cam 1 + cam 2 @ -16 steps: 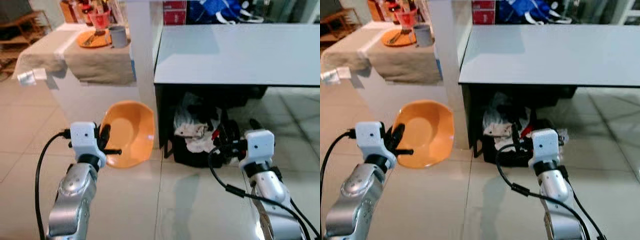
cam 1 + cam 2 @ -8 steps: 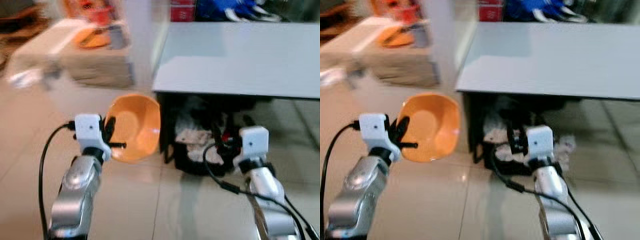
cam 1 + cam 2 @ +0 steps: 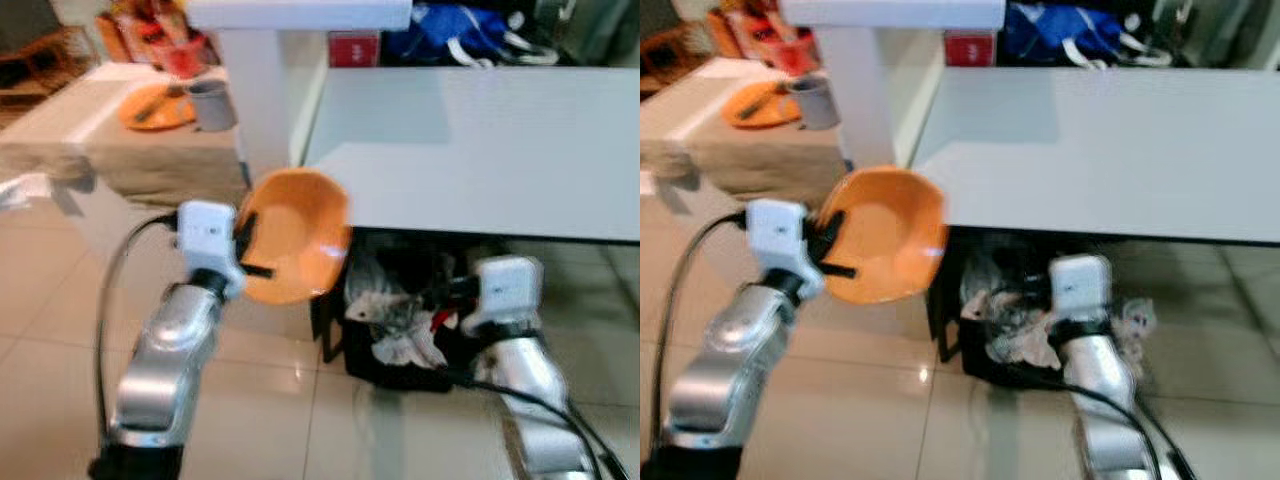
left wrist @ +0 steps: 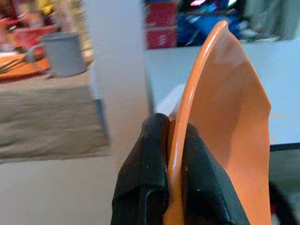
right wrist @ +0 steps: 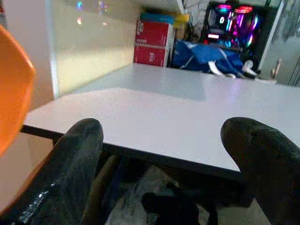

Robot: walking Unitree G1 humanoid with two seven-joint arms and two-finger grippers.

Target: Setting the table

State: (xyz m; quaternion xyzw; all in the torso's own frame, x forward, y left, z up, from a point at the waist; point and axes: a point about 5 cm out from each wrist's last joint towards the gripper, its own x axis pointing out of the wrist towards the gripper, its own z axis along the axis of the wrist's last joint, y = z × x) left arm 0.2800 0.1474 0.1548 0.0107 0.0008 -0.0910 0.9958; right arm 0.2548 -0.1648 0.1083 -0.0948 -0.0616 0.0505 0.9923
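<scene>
At the far left stands a low side table draped in a beige cloth (image 3: 150, 165), carrying a flat orange plate (image 3: 155, 105) with utensils on it and a grey mug (image 3: 211, 105) just beside that, with reddish containers behind them; these look like further place-setting items not yet brought over, though that is a judgement. A white pillar (image 3: 270, 90) separates that table from the large pale-grey dining table (image 3: 480, 140), whose top is bare in both head views. The left gripper (image 3: 246, 248) is raised in front of the pillar and its two black fingers (image 4: 154, 154) are pinched on the rim of a shallow orange plastic bowl (image 3: 295, 232), one pad inside and one outside; the bowl is held on edge, tilted with its hollow facing the camera, and sits right at the near-left corner of the grey table, level with its edge but not resting on it. Under that table is a dark bin stuffed with crumpled white and dark cloths (image 3: 400, 320). To the right, the right gripper (image 5: 171, 154) hangs low before the table edge with its fingers spread wide and nothing between them. So the setting has barely started: the bowl is in hand and near its destination, but nothing lies on the tabletop yet, and the bowl needs to be carried over the edge, levelled and released.
</scene>
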